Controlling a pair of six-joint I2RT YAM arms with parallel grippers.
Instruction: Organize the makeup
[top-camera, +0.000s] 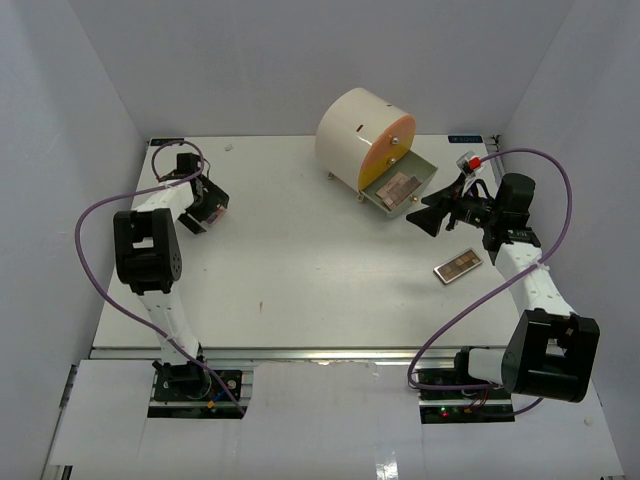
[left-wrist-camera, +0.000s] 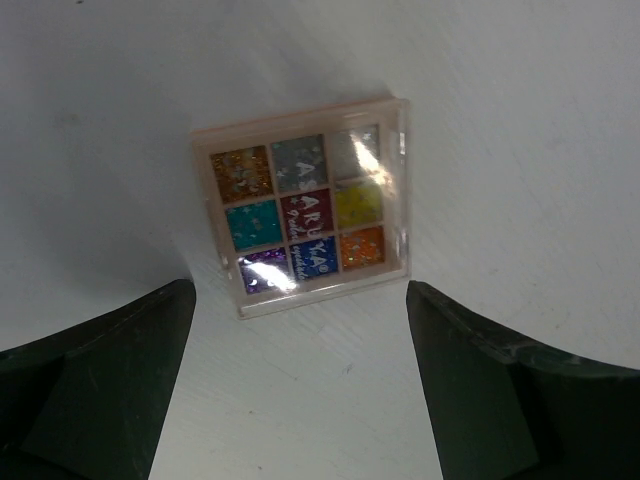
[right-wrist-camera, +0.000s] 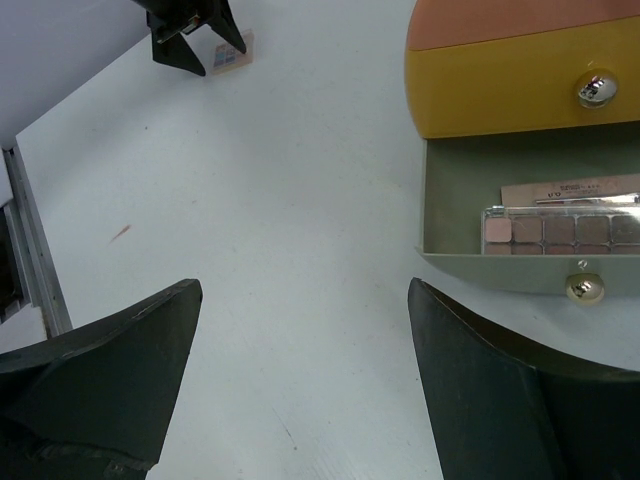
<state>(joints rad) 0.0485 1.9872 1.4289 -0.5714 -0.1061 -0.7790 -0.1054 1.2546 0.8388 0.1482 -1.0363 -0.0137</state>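
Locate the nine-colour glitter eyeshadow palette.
In the top view, the eyeshadow palette lies flat at the far left of the table, under the open left end effector, across from the round drawer box.
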